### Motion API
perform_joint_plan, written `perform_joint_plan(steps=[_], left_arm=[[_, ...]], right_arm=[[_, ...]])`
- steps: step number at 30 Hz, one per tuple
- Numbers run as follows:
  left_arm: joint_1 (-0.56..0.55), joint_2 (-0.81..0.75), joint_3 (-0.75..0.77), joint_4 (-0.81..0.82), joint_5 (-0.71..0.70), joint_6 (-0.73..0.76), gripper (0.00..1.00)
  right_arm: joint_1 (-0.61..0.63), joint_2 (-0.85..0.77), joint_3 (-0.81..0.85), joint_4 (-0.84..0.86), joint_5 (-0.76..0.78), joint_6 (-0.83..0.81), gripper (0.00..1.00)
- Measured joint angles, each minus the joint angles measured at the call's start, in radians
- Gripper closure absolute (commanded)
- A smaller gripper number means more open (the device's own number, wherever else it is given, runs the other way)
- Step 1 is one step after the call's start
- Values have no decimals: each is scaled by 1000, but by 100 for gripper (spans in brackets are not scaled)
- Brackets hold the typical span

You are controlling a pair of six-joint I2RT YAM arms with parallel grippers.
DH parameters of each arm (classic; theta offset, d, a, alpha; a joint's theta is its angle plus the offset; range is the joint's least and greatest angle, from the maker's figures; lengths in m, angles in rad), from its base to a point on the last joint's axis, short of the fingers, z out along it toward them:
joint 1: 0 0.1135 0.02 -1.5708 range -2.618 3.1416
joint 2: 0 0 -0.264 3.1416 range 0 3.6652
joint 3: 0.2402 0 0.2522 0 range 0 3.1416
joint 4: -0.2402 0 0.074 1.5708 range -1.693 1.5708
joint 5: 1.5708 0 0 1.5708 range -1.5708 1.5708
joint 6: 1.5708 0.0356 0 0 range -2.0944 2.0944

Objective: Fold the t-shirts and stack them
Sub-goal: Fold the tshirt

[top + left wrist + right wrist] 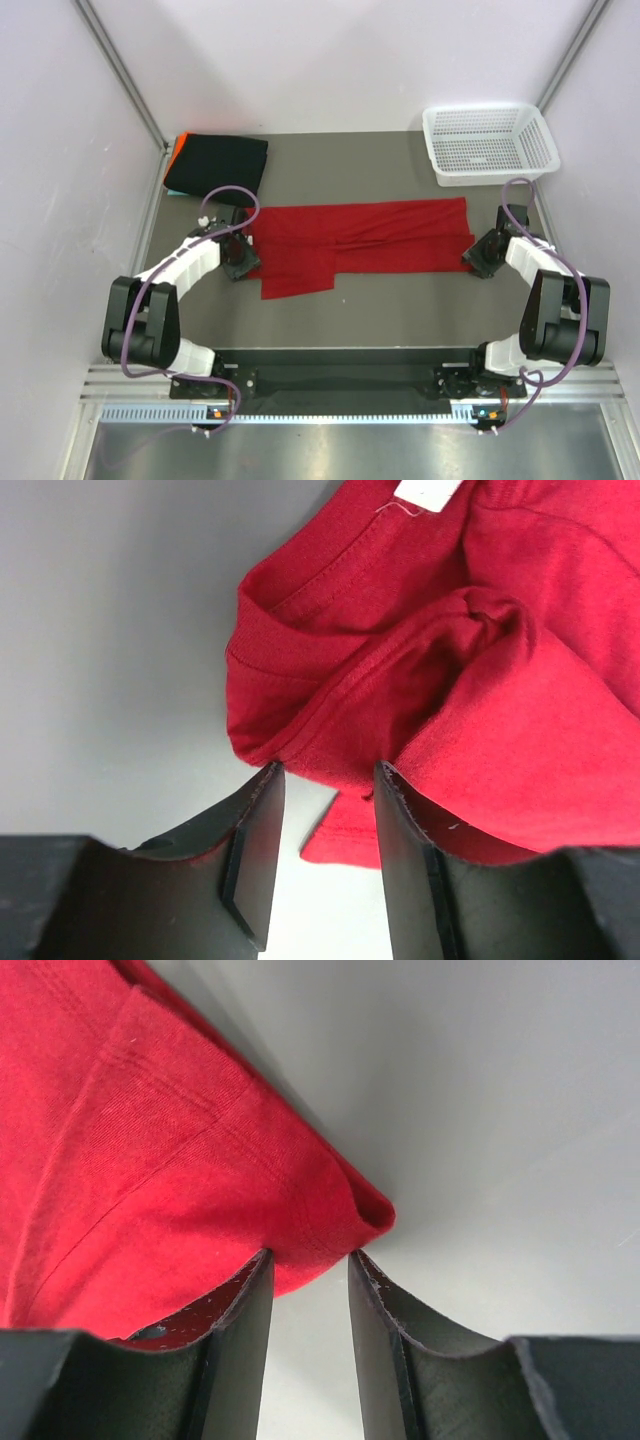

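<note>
The red t-shirt (360, 243) lay mid-surface (400, 310), folded lengthwise. The left hand (328, 770) at its 9 o'clock end and the right hand (310, 1255) at 3 o'clock stood part-open, gripping nothing. We judged crosswise folds and stacking onto the black t-shirt (218, 163) at 11 o'clock were still to do.

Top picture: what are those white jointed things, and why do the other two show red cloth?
Two robot arms, bolted at the table's near edge, seen from overhead. The other pictures come from a camera on each wrist, looking past its black fingers. On the table: a red shirt laid out, a folded black shirt far left, a white basket far right. The left gripper is at the red shirt's collar end, the right gripper at its other end. Both are open, holding nothing.
</note>
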Motion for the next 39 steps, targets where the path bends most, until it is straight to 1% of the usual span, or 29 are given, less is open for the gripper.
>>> perform_joint_plan(steps=[5,8,9,10,11,12,13,15,16,24,31,32,33,34,36,37,39], left_arm=[[0,44,-1,18,-11,-1,60],[0,66,-1,28,-23,0,69],[0,75,-1,31,-27,1,79],[0,78,2,29,-33,1,85],[0,82,5,27,-43,3,92],[0,89,12,18,-52,8,96],[0,97,20,11,-56,11,100],[-2,115,43,-6,-68,14,100],[-3,122,53,-11,-75,16,100],[-43,128,80,-34,-201,34,100],[-45,128,80,-63,-211,35,100],[-47,127,80,-68,-213,35,97],[-49,127,80,-73,-217,35,85],[-50,127,80,-80,-222,40,79],[-51,127,82,-97,-236,51,72],[-51,127,90,-113,-243,57,67],[-51,126,112,-145,-254,66,65]], right_arm=[[0,23,0,10,11,-1,64],[0,28,1,18,13,-2,67],[0,28,1,19,15,-2,68],[0,28,1,20,17,-3,73],[0,28,1,21,19,-6,76],[0,28,1,21,23,-11,79],[0,28,1,22,25,-13,86],[0,28,1,26,27,-23,99],[0,28,1,28,28,-26,100],[0,14,1,16,41,-62,100],[0,-31,0,-29,46,-93,100],[0,-37,-2,-31,43,-95,100],[0,-43,-5,-30,42,-98,99],[0,-49,-9,-29,37,-101,90],[0,-52,-14,-29,25,-110,82],[0,-52,-14,-31,18,-117,75],[0,-52,-14,-33,11,-132,71]])
